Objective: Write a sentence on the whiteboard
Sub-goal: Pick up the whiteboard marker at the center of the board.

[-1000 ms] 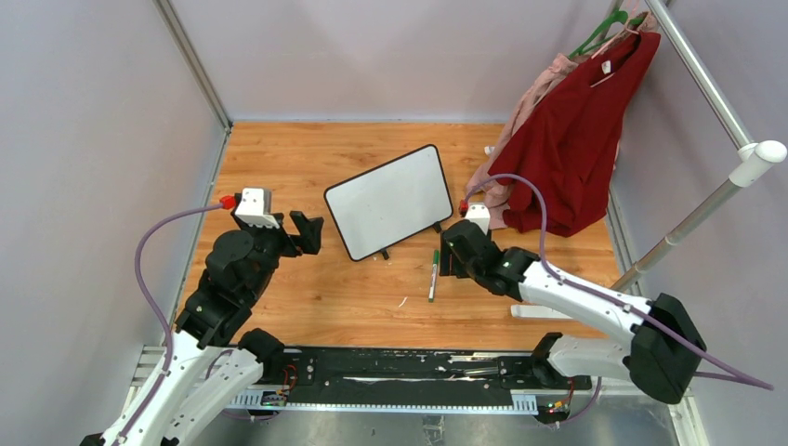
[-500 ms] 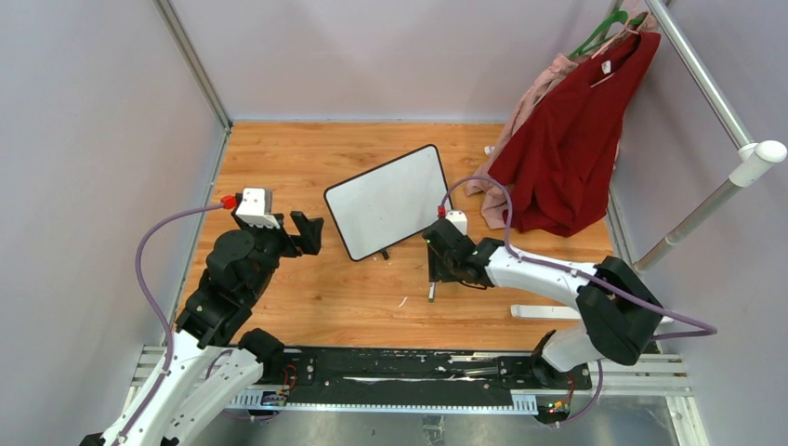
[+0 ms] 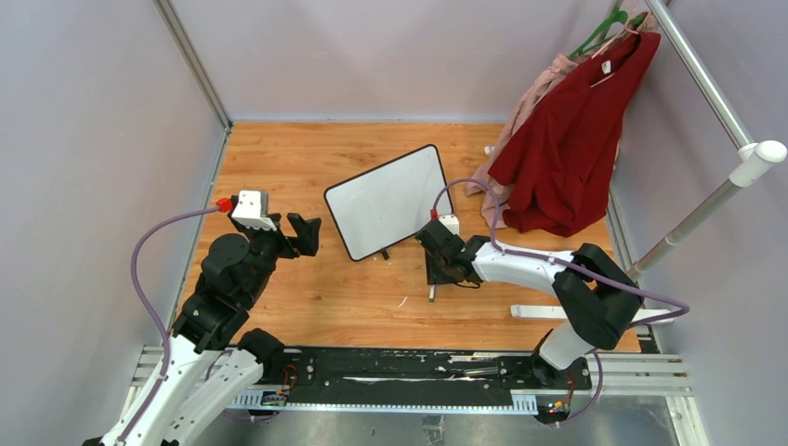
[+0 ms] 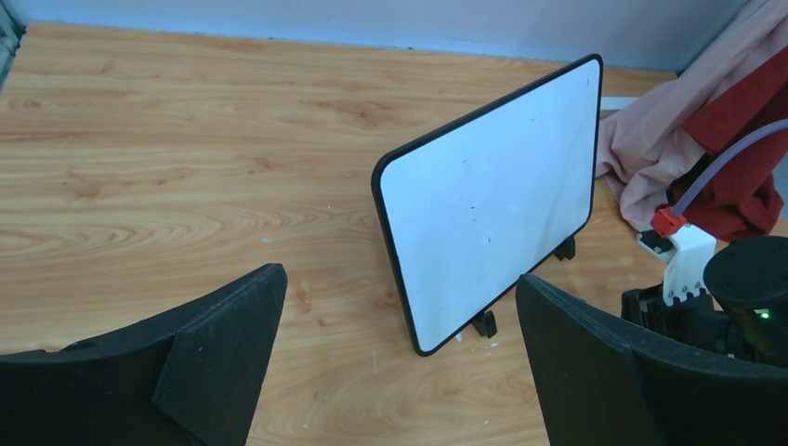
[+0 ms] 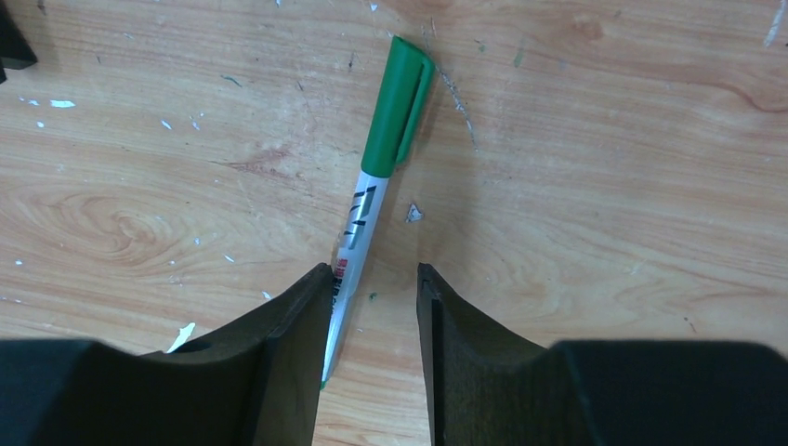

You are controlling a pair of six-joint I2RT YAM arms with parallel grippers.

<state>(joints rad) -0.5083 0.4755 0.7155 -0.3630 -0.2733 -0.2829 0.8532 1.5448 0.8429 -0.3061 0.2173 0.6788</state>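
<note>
Grey walls box the wooden table; clothes crowd its 2 o'clock corner. The whiteboard stands centre, bare wood at its 10 o'clock. The left gripper gapes wide; the right gripper, fingers narrow, straddles a marker at 5 o'clock.

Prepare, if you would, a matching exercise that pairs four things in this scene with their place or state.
Things:
1. whiteboard
2. green marker
3. red garment
4. left tool

Places or states:
A. lying flat on the table, between the fingers of the right tool
B. wide open, holding nothing
C. hanging at the far right corner
D. standing on its feet, blank

Pairs: 1-D, 2-A, 3-C, 4-B
</note>
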